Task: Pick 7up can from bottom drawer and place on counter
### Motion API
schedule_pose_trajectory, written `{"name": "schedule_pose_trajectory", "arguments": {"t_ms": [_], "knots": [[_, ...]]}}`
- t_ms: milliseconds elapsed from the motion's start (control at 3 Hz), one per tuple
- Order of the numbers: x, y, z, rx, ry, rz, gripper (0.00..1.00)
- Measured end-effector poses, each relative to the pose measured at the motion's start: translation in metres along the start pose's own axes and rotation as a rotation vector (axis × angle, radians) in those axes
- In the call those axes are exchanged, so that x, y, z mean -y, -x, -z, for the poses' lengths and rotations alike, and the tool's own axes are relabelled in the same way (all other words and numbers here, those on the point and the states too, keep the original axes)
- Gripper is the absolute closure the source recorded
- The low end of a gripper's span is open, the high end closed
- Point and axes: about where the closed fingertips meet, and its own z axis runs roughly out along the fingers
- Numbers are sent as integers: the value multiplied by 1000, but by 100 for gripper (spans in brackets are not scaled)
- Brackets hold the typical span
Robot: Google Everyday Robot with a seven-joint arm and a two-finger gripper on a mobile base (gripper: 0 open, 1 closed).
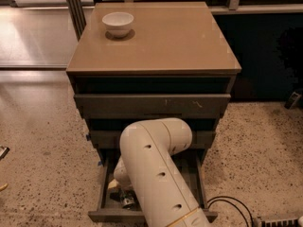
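The bottom drawer [102, 193] is pulled open below the two other drawers. My white arm reaches down into it and covers most of its inside. My gripper [122, 195] is low in the drawer's left part, largely hidden behind the arm. A small shiny metal piece [127, 202] shows right at the gripper; it may be an end of the 7up can, but I cannot tell for sure, nor whether it is held. The tan counter [170, 41] tops the cabinet.
A white bowl [118, 22] stands on the counter's back left corner. Speckled floor lies on both sides of the cabinet. A black cable [227, 205] lies on the floor at the lower right. Dark panels stand behind the cabinet.
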Motion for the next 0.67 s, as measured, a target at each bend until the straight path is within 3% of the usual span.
{"name": "schedule_pose_trajectory", "arguments": {"t_ms": [667], "knots": [[-17, 6, -19, 13, 50, 30, 0]]}}
